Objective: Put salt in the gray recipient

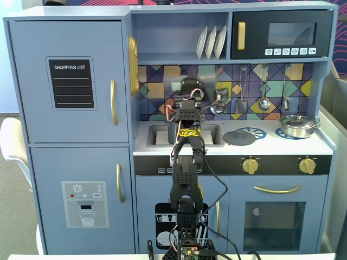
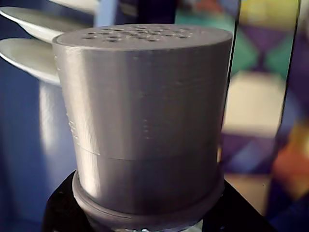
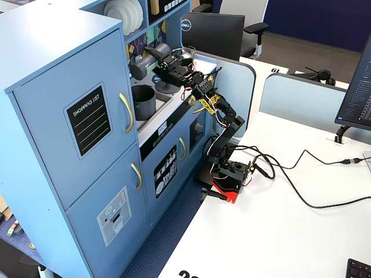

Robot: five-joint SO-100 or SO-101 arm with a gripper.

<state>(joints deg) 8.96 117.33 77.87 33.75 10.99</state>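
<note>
1. My jaws hold the salt (image 3: 139, 70), lying sideways in the air over the gray recipient (image 3: 143, 102), which stands in the sink.
2. The shaker's cap (image 2: 145, 116) fills the wrist view.
3. It looks rigid, light and smooth-sided; I judge a mid-body hold safest.

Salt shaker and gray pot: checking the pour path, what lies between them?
Nothing: a fixed view shows only air between shaker and pot below.

salt (image 2: 145, 121) label out of frame in wrist view, gray recipient (image 3: 143, 99) hidden behind arm head-on
</note>
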